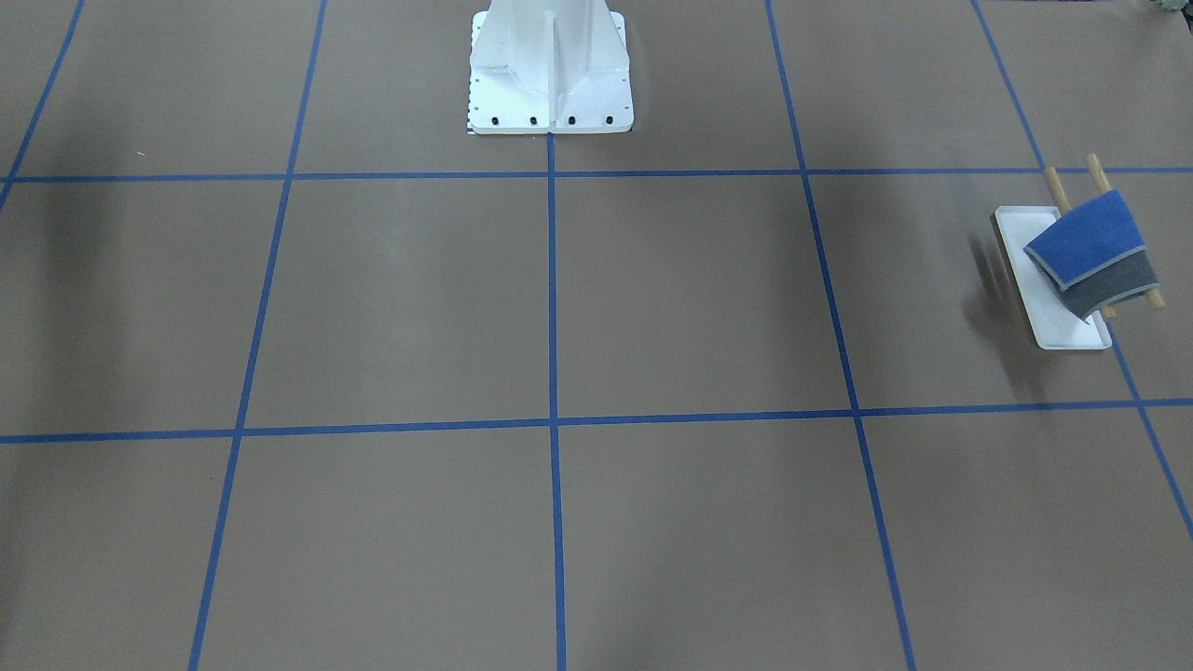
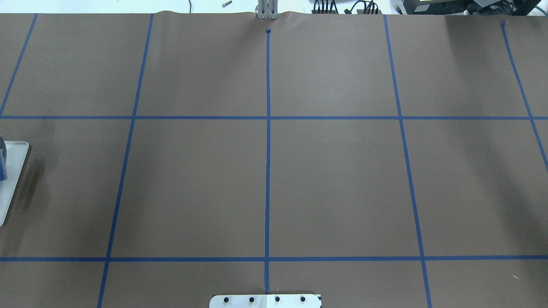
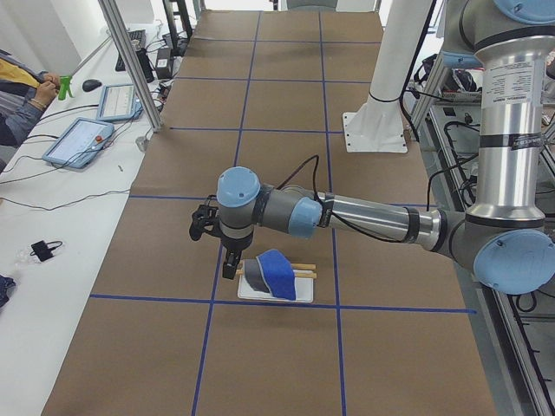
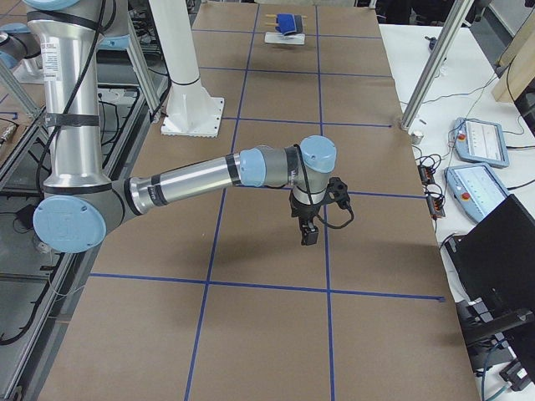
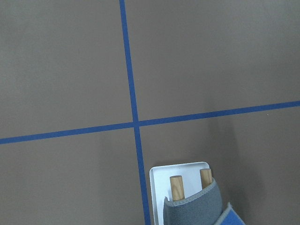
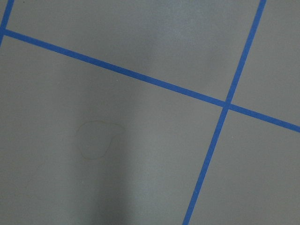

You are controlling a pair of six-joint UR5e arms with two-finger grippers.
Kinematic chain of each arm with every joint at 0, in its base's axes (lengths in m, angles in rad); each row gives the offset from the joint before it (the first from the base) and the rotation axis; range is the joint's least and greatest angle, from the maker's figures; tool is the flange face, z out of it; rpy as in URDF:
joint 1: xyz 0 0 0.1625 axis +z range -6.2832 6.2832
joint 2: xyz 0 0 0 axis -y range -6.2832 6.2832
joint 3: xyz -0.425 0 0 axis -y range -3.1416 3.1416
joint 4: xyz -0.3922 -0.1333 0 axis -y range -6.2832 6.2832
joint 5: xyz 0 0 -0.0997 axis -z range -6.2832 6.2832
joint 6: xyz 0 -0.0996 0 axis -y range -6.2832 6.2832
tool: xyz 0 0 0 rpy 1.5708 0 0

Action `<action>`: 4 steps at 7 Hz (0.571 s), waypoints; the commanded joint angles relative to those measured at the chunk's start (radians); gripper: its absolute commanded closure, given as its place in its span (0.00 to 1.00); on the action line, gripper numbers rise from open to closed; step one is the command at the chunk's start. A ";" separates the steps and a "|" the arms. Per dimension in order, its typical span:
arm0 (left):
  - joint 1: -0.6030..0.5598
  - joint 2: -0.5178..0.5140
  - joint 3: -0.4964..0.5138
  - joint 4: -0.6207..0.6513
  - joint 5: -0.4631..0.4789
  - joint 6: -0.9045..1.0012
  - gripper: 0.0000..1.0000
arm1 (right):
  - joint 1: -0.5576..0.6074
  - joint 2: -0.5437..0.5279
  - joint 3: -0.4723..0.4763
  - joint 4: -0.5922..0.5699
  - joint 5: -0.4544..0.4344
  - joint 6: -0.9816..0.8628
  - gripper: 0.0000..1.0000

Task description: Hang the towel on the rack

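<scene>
The towel (image 1: 1090, 247) hangs draped over the two wooden rods (image 1: 1058, 191) of the rack (image 1: 1072, 337). Its blue side faces up and its dark grey side shows along the lower fold. The rack's white tray (image 1: 1049, 308) sits flat on the brown counter (image 1: 652, 308), at the end on the robot's left, well apart from the white pedestal (image 1: 550, 75).

The left pincer (image 3: 227, 264) points downward from high above the counter. It is clear of the towel. How far its jaws stand apart cannot be told.

The right pincer (image 4: 309, 234) points down above bare counter, far from the rack. It shows only in a side view, so whether it is open or closed cannot be told either.
</scene>
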 commanded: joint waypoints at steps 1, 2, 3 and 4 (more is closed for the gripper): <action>0.007 0.004 0.002 0.003 0.002 0.004 0.02 | 0.002 -0.011 -0.062 0.003 -0.002 -0.006 0.00; 0.007 0.042 0.006 0.001 -0.004 0.007 0.02 | 0.002 -0.025 -0.084 0.027 -0.002 -0.013 0.00; 0.007 0.059 0.005 0.000 -0.010 0.007 0.02 | 0.002 -0.048 -0.091 0.076 -0.003 -0.013 0.00; 0.007 0.041 -0.019 0.004 -0.011 0.002 0.02 | 0.002 -0.059 -0.090 0.104 -0.002 -0.004 0.00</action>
